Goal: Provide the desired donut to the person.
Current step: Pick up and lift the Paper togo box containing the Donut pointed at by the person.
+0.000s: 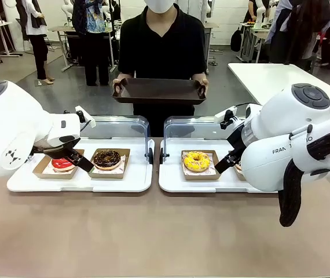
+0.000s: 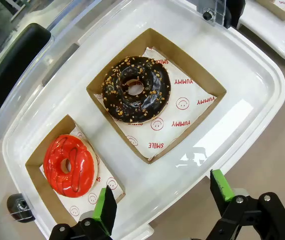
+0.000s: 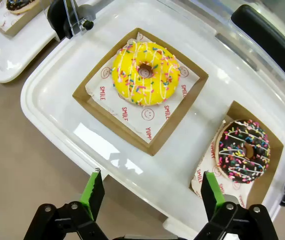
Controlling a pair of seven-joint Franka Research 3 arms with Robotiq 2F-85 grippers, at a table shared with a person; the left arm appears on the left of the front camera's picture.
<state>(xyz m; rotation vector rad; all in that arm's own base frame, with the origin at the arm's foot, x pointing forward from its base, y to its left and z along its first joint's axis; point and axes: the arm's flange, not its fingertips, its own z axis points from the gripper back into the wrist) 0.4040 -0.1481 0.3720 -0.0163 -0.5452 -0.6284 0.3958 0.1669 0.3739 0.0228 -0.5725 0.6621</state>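
Probably untouched, yellow donut [image 3: 145,73] lies beyond spread right claw [image 3: 151,175].

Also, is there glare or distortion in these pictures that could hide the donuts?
Left wrist view: a white glare patch on the left tray beside the chocolate donut, which is sharp. Right wrist view: similar glare on the right tray near the yellow donut; the wide lens bends the tray edges. Front view: evenly lit table.
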